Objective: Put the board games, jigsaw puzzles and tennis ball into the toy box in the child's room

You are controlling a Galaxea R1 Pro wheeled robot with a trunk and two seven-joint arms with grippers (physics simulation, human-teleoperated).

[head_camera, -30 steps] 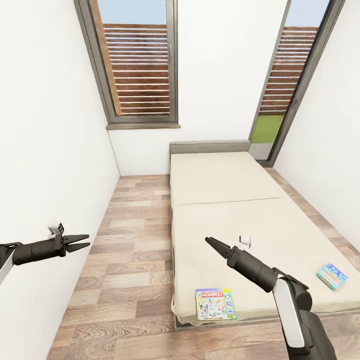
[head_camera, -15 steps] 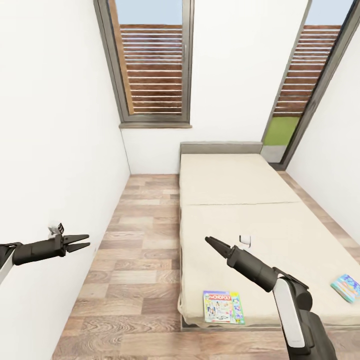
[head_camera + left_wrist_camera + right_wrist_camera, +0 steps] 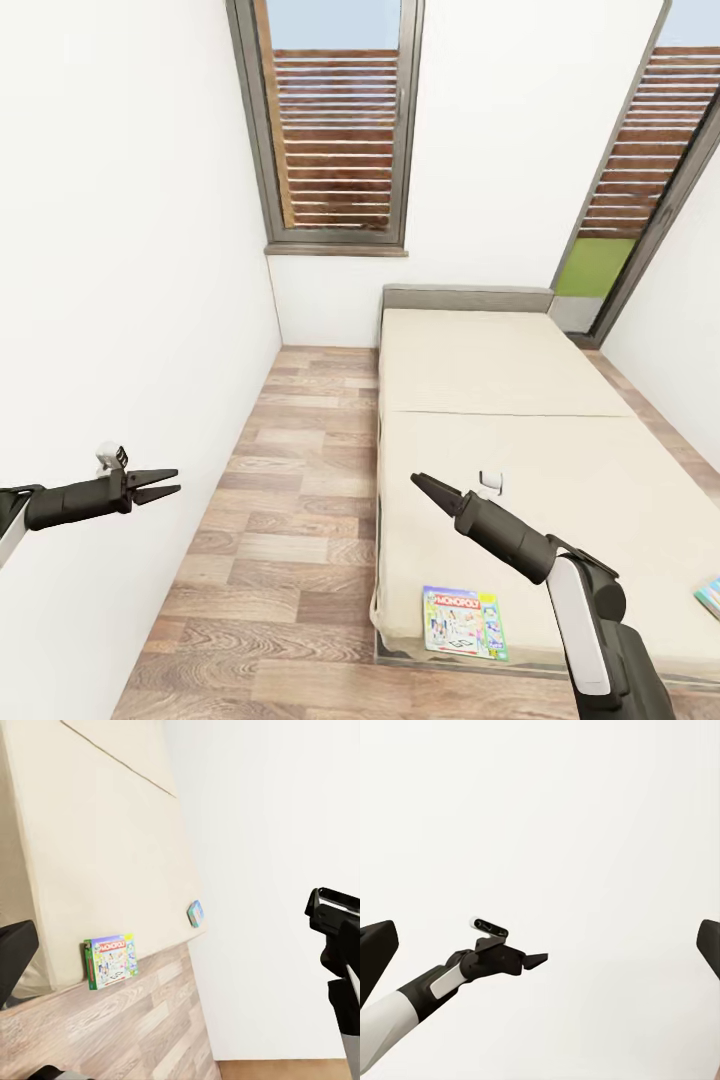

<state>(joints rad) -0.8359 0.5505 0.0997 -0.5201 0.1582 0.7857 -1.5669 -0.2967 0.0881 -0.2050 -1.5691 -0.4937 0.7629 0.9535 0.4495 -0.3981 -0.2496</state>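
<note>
head view: near to far.
right gripper (image 3: 420, 482): fingers spread, empty, raised over the bed (image 3: 520, 400) for travel.
left gripper (image 3: 168, 480): fingers spread, empty, beside the wall.
monopoly box (image 3: 463, 623): flat at the bed's near edge.
second game box (image 3: 710, 596): same edge, well apart.

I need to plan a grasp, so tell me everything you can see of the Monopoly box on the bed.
The flat green-edged Monopoly board game box lies face up on the cream mattress of the bed, at its near corner by the wood floor. Its lid is white with colourful print. Nothing rests on it, and both grippers are clear of it.
</note>
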